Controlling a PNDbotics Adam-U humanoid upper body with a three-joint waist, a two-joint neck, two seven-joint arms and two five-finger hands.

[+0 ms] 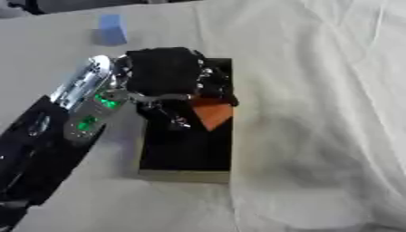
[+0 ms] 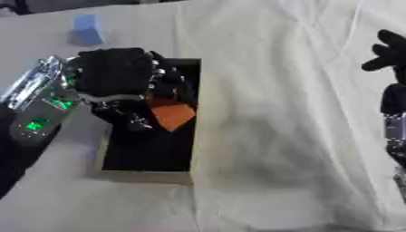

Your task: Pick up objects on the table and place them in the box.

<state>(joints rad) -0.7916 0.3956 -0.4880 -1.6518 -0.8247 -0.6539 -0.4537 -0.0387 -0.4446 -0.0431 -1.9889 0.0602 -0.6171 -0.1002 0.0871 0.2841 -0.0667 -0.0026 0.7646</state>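
My left hand [image 1: 168,77] hovers over the far half of the black box [image 1: 187,156], its fingers curled round an orange block [image 1: 212,114]. The block hangs just below the fingers, above the box's dark inside. A blue block [image 1: 113,29] stands on the white cloth beyond the box, at the far left. My right hand [image 2: 390,50] shows only in the right eye view, at the right edge, raised with its fingers relaxed and holding nothing.
The box has a tan rim [image 1: 184,176] along its near side. A wrinkled white cloth [image 1: 317,118] covers the table, with broad folds to the right of the box.
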